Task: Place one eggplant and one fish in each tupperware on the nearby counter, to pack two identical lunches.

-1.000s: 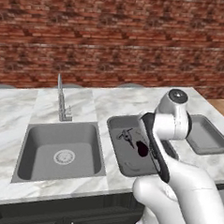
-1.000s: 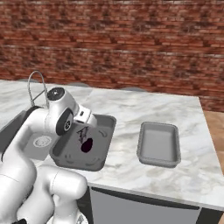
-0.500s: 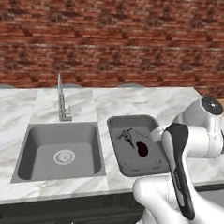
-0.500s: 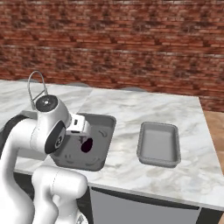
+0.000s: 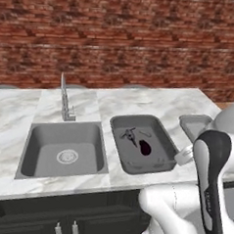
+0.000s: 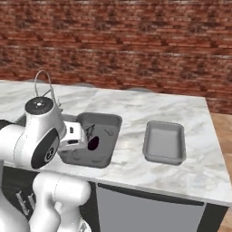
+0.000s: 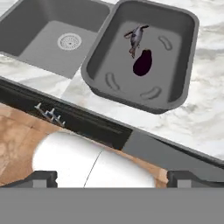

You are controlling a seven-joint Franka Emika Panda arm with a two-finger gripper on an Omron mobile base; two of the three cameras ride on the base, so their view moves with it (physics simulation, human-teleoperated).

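Eggplant (image 5: pixel 145 148), glossy and near black, is seen lying on the floor of the large dark tupperware (image 5: pixel 169 141), just beside a dark grey-brown fish (image 5: pixel 129 135) that lies nearer the tub's back wall. Bare floor is left around both inside the tub, most of it toward the front wall. In the hand view the same eggplant (image 7: pixel 142 62) and fish (image 7: pixel 136 36) are shown close together, though contact between them cannot be judged, and the tub's rounded rim (image 7: pixel 97 50) stands clear of them on all sides.

The large tub is set on the marble counter (image 5: pixel 139 98), near the counter's front edge, with a narrow strip of marble between it and the inset sink (image 5: pixel 63 150) on one side. The faucet (image 5: pixel 65 101) rises behind the sink. On the tub's other side, well apart across open marble, the smaller, lighter tupperware (image 6: pixel 165 141) is seen with a bare floor, close to the counter's end. A wide stretch of marble is left behind both tubs, up to the counter's back edge.

The gripper (image 7: pixel 112 177) is held out in front of the large tub, beyond the counter's front edge, its fingers spread wide with nothing between them.
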